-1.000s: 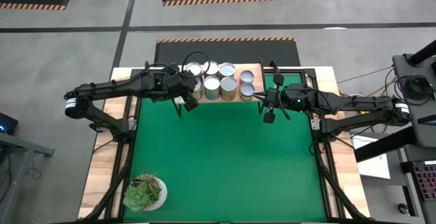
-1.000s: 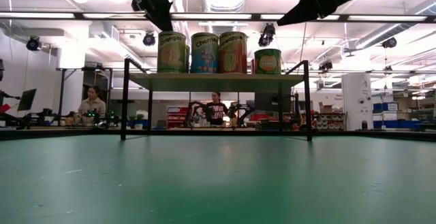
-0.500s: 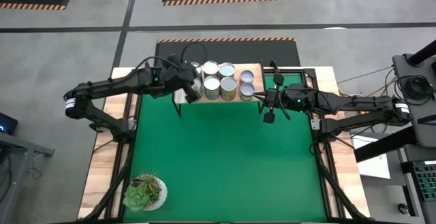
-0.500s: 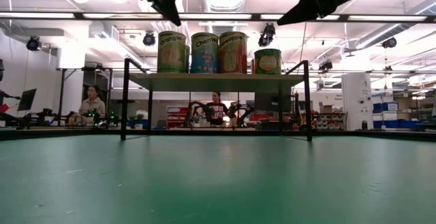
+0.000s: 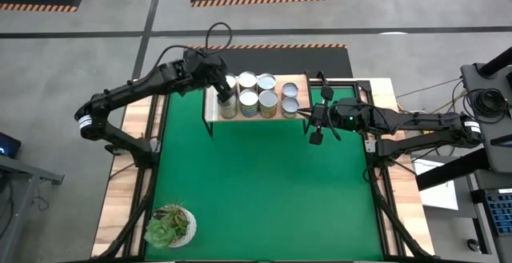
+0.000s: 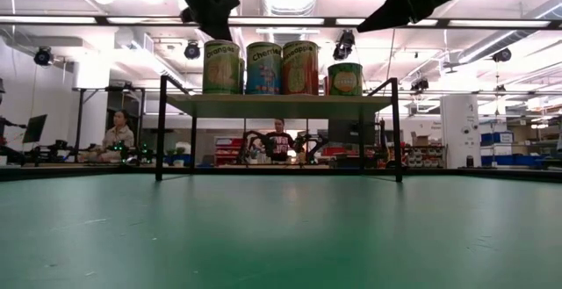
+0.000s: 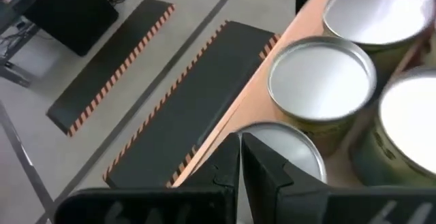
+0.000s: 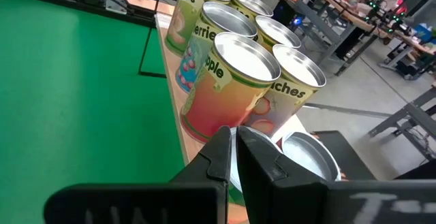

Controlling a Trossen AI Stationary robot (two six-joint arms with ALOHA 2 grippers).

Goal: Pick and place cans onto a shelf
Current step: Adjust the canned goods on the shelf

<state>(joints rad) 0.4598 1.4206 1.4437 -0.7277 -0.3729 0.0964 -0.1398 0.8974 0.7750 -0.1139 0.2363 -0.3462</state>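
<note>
Several cans [image 5: 258,93] stand packed together on the shelf [image 5: 209,111] at the far edge of the green tabletop [image 5: 264,183], silver lids up when seen from above; the exact count is hard to tell because the left arm covers part of the group. A potted succulent [image 5: 170,225] sits alone near the tabletop's near left corner, well apart from everything else. Beyond the table, in the low view, a person [image 6: 114,133] sits at a bench on the left and another person [image 6: 279,140] stands behind the shelf. From table height the shelf shows as a pale board on thin black legs, and the cans carry bright fruit labels in yellow-green, blue and red, with one shorter can [image 6: 345,79] at the shelf's right end. The left claw [image 5: 226,97] is over the left end of the shelf, fingers pressed together and empty, its tips just above the lid of the nearest can [image 7: 286,149] by the shelf's edge. The right claw [image 5: 316,137] hangs off the shelf's right end above the green surface, its fingers also together, holding nothing, with the labelled cans close in front of it.
</note>
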